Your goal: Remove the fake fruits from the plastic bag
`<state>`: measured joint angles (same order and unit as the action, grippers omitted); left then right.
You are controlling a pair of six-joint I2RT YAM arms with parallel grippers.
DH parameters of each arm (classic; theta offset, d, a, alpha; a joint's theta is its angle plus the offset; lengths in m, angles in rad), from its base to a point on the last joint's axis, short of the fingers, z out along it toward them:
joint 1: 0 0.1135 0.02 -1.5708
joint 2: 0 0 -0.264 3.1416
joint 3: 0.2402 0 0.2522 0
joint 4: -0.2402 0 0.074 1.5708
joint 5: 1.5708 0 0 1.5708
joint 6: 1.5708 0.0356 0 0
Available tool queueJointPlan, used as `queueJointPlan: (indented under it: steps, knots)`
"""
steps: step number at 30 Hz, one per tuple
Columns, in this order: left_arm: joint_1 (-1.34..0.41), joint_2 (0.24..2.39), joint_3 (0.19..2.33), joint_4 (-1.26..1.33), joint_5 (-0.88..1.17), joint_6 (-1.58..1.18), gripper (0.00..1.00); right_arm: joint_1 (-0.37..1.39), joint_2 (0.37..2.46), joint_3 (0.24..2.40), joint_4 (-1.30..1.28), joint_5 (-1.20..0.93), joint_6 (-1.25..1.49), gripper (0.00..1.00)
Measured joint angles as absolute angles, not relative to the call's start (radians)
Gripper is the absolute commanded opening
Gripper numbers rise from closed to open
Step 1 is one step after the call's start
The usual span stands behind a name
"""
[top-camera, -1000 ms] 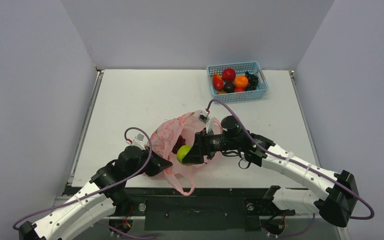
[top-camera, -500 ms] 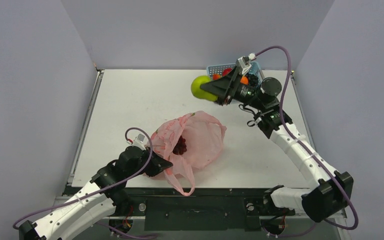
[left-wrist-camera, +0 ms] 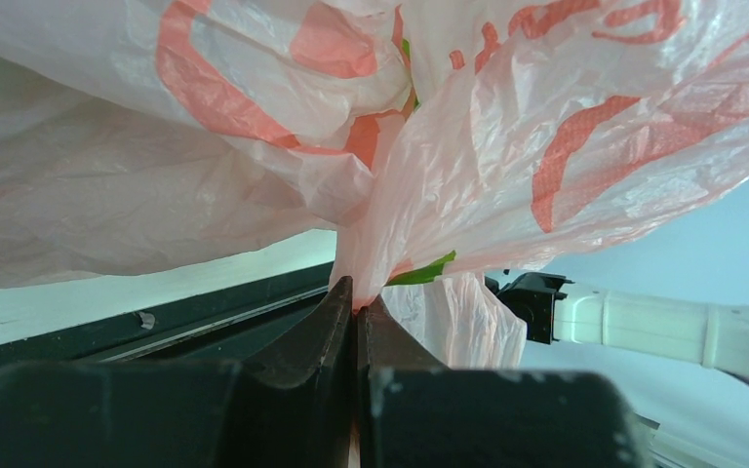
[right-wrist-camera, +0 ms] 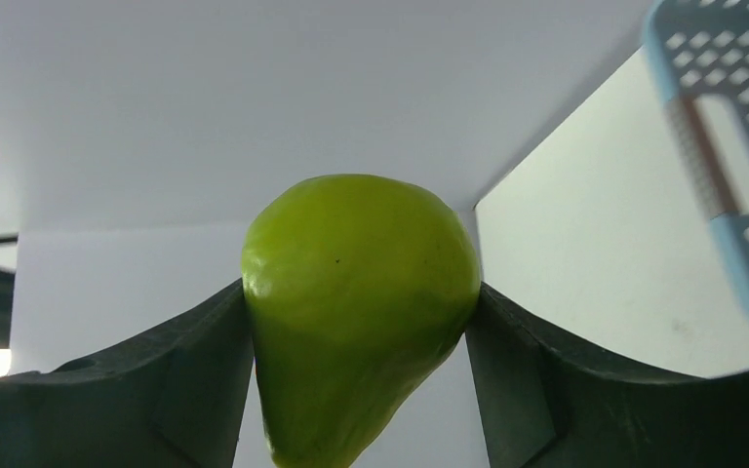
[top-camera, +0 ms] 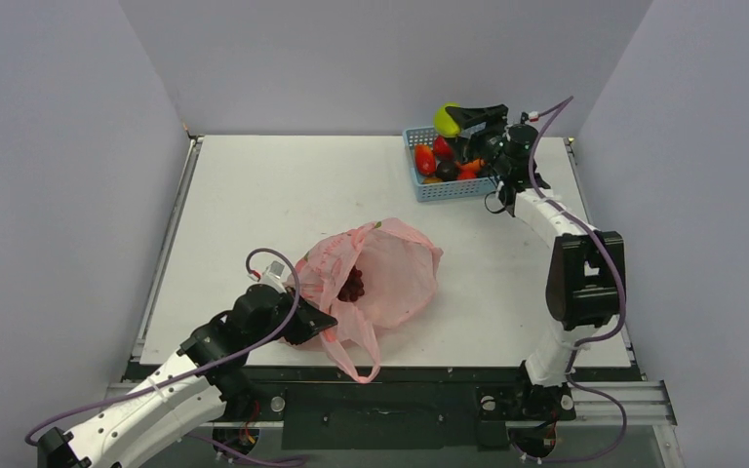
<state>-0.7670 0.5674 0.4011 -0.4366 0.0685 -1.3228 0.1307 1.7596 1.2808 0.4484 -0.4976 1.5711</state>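
Top external view: 1 pear (top-camera: 446, 119) is gripped by the right end effector (top-camera: 460, 118) above the blue basket (top-camera: 453, 191), 1 o'clock on the counter (top-camera: 283, 195).
Bag hold: the plastic bag (top-camera: 395, 268), at 6 o'clock, is pinched by the closed left end effector (left-wrist-camera: 354, 302).
Left to do: 1 grape bunch (top-camera: 352, 285) is seen inside; others cannot be told.

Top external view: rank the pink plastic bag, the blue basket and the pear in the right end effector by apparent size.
1. plastic bag, clearly largest.
2. blue basket.
3. pear, smallest, though the right end effector holds it raised, nearer the camera.
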Motion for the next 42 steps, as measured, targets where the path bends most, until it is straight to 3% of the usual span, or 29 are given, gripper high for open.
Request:
queueJointPlan:
  steps: [8,13,19,29,33,35,42]
  knots:
    - [-0.771,0.543,0.397,-0.435,0.068,-1.333,0.0,0.027,1.963,1.382,0.4,-0.299,1.47,0.09]
    - [-0.771,0.556,0.385,-0.434,0.068,-1.345,0.0,-0.014,2.075,1.51,0.233,-0.2,1.333,0.11]
    - [-0.771,0.609,0.384,-0.405,0.078,-1.35,0.0,-0.029,2.108,1.699,-0.063,-0.06,1.072,0.18]
    - [-0.772,0.715,0.384,-0.341,0.124,-1.345,0.0,-0.031,2.155,1.797,-0.278,0.03,0.707,0.3]
    - [-0.772,0.741,0.384,-0.332,0.141,-1.333,0.0,-0.031,2.191,1.81,-0.319,0.034,0.616,0.43]
    - [-0.772,0.743,0.384,-0.331,0.143,-1.329,0.0,-0.03,2.196,1.81,-0.328,0.041,0.58,0.56]
    - [-0.772,0.728,0.384,-0.325,0.142,-1.327,0.0,-0.015,2.211,1.839,-0.361,0.054,0.481,0.77]
